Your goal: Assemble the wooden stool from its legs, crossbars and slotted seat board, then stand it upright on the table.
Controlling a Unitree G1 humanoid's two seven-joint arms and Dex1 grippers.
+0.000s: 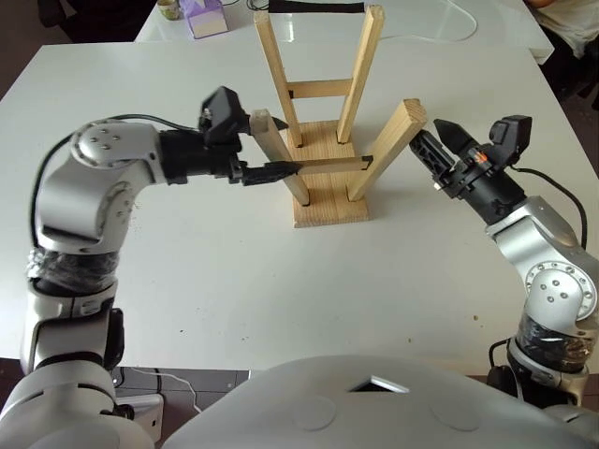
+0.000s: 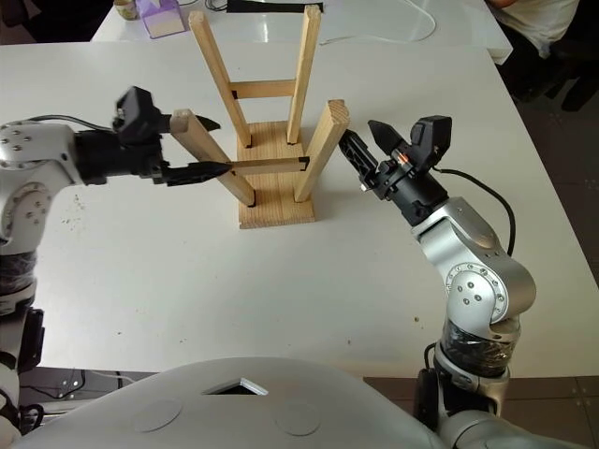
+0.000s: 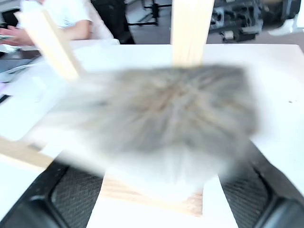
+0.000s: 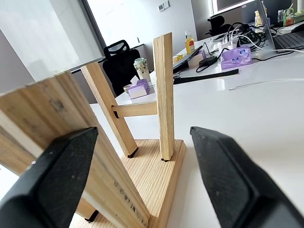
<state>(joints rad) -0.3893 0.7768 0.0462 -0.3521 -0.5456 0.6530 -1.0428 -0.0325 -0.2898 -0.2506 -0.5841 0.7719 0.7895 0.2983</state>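
The wooden stool [image 1: 329, 196] lies upside down, its seat board flat on the white table [image 1: 225, 281] and its legs pointing up. A crossbar [image 1: 321, 89] joins the two far legs, and a thin crossbar [image 1: 329, 163] joins the two near ones. My left gripper [image 1: 285, 145] is open and straddles the near left leg [image 1: 292, 182] close to its top, one finger on each side. In the left wrist view that leg [image 3: 161, 118] is a blur between the fingers [image 3: 71, 199]. My right gripper [image 1: 429, 131] is open beside the top of the near right leg [image 1: 388, 150], with one finger [image 4: 52, 180] against it.
A second white table [image 1: 421, 23] stands behind, carrying a purple box [image 1: 204, 17], a black strap [image 1: 314, 7] and a white cable. The table's near half in front of the stool is bare. The table's right edge [image 1: 571, 122] runs just beyond my right arm.
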